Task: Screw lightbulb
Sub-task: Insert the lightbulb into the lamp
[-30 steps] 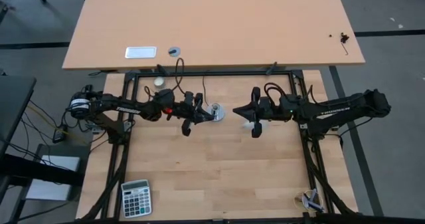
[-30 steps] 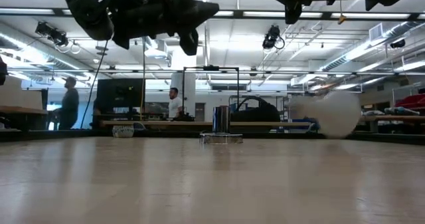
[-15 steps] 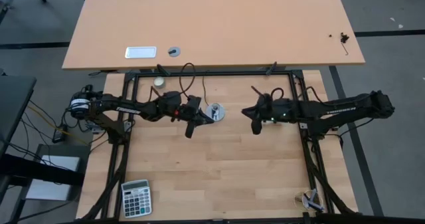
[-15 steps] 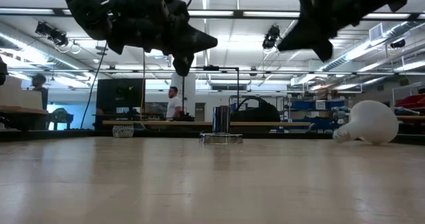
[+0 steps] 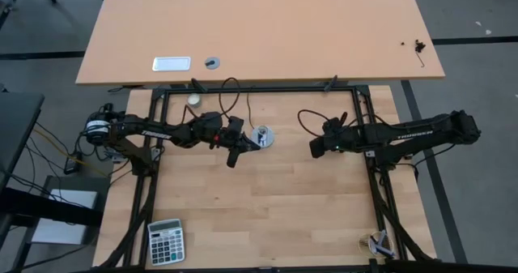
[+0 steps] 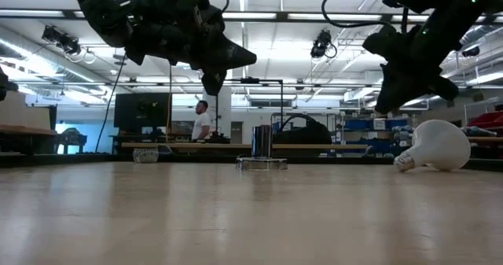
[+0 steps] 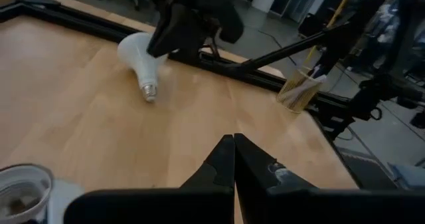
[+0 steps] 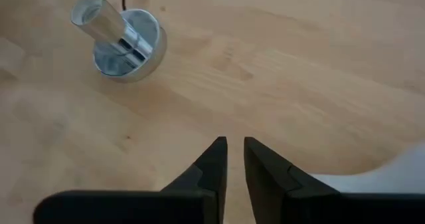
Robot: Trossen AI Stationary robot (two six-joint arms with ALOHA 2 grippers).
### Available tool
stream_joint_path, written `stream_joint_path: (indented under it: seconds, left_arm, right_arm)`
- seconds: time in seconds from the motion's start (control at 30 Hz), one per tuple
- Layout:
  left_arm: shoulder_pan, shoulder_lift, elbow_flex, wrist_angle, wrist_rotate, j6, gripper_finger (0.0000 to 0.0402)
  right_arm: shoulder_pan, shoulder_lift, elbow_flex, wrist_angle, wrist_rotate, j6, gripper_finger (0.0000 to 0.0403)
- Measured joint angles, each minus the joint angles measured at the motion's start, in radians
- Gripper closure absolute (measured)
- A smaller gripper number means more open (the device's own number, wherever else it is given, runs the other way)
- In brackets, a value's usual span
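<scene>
From above, the pale wood-plank tabletop (image 5: 267, 200) carries a round silver socket (image 5: 261, 137) near its far middle and a grey calculator (image 5: 166, 241) at the near left corner. The left hand (image 5: 234, 154) hangs just beside the socket; the right hand (image 5: 314, 150) has pulled back toward its arm since half a second ago, covering the lightbulb here.

At table level, the lightbulb (image 6: 435, 146) lies on its side at the right, smooth white dome tapering to a ribbed screw base that points left. A second ago it was a blur; now it rests bare under the right hand (image 6: 389, 100). The socket (image 6: 262, 147) stands upright mid-table, a shiny metal tube on a flat disc.

From the left wrist, the left hand's (image 7: 234, 159) fingers are pressed together; the lightbulb (image 7: 140, 59) lies beyond.

From the right wrist, the right hand's (image 8: 232, 159) fingers stand slightly apart, holding nothing; the socket's (image 8: 121, 39) tube is open and hollow.
</scene>
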Motion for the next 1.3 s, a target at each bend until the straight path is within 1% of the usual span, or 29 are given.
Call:
stream_joint_path:
  seconds: [0.13, 0.27, 0.37, 0.47, 0.6, 0.67, 0.8, 0.97, 1.13, 1.2, 1.3]
  left_arm:
    - [0.000, 0.000, 0.000, -0.022, -0.051, 0.007, 0.0397]
    - [0.001, 0.000, 0.000, -0.034, -0.083, 0.030, 0.0397]
    - [0.001, 0.000, 0.000, -0.040, -0.084, 0.032, 0.0397]
    - [0.001, 0.000, 0.000, -0.054, -0.086, 0.033, 0.0397]
    - [0.001, 0.000, 0.000, -0.057, -0.088, 0.034, 0.0397]
    - [0.001, 0.000, 0.000, -0.058, -0.088, 0.035, 0.0397]
    - [0.001, 0.000, 0.000, -0.060, -0.091, 0.036, 0.0398]
    - [0.001, 0.000, 0.000, -0.068, -0.105, 0.037, 0.0398]
    - [0.001, 0.000, 0.000, -0.068, -0.105, 0.037, 0.0398]
    - [0.001, 0.000, 0.000, -0.067, -0.106, 0.040, 0.0398]
    - [0.001, 0.000, 0.000, -0.066, -0.108, 0.056, 0.0398]
  right_arm:
    - [-0.015, 0.006, 0.073, -0.114, 0.056, -0.027, 0.0370]
    - [-0.055, 0.017, 0.196, -0.313, 0.077, -0.074, 0.0391]
    - [-0.094, 0.047, 0.294, -0.499, 0.074, -0.094, 0.0397]
    - [-0.143, 0.088, 0.359, -0.661, 0.029, -0.095, 0.0397]
    - [-0.208, 0.146, 0.375, -0.766, -0.071, -0.102, 0.0395]
    - [-0.234, 0.178, 0.369, -0.785, -0.104, -0.122, 0.0395]
    - [-0.264, 0.249, 0.366, -0.806, -0.127, -0.132, 0.0394]
    - [-0.296, 0.334, 0.365, -0.806, -0.183, -0.161, 0.0394]
    - [-0.322, 0.403, 0.365, -0.790, -0.203, -0.203, 0.0394]
    - [-0.326, 0.418, 0.365, -0.760, -0.208, -0.237, 0.0394]
    - [-0.326, 0.425, 0.365, -0.654, -0.227, -0.303, 0.0394]
